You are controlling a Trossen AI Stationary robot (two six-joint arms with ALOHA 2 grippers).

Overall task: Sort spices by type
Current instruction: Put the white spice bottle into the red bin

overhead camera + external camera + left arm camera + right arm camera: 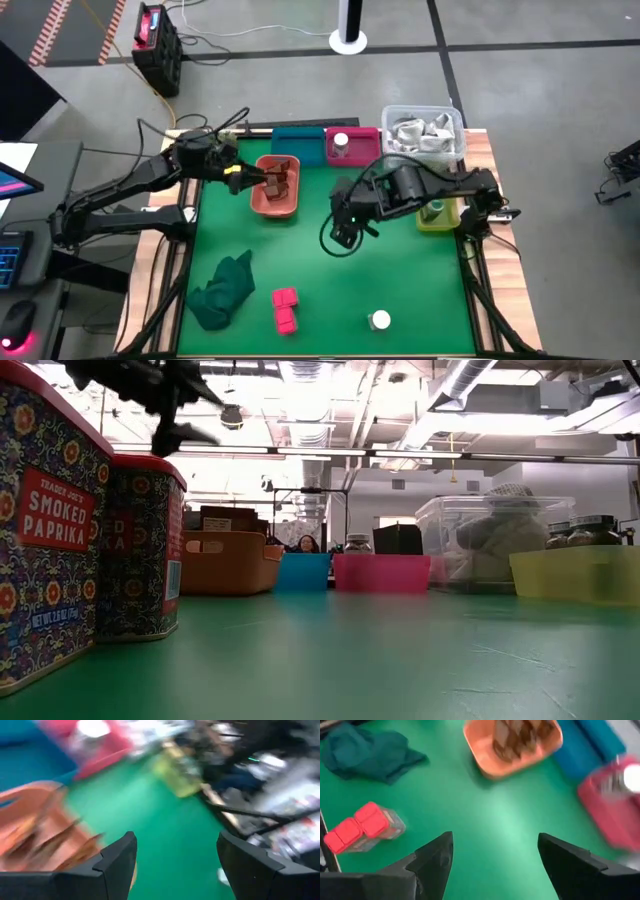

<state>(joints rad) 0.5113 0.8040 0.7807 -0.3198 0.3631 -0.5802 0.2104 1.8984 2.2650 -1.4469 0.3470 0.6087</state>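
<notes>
Spices lie scattered over a green-covered counter (400,280) with wooden edges. Along its far edge stand an orange plastic tray (277,187) holding reddish-brown pieces (282,175), a blue tray (297,144), a pink tray (352,146) with a white-topped round jar (341,142) inside, and a clear plastic box (424,133) of shiny grey-white packets. Just beside the right edge sits a yellow-green tray (437,214) with greenish round jars (434,209) in it. Near the front edge, two magenta-lidded boxes (285,309) lie side by side, touching; the low view shows them as patterned tins labelled smoked paprika (50,530). A second white-topped round jar (379,320) stands to their right, well apart, and a crumpled dark green cloth (224,289) lies toward the front left corner. The left hand (262,181) hovers over the orange tray, its fingers (117,865) spread apart and empty. The right hand (345,232) hangs over the middle of the counter, its fingers (434,857) also spread wide with nothing between them. A person shows far off in the room behind the trays.
</notes>
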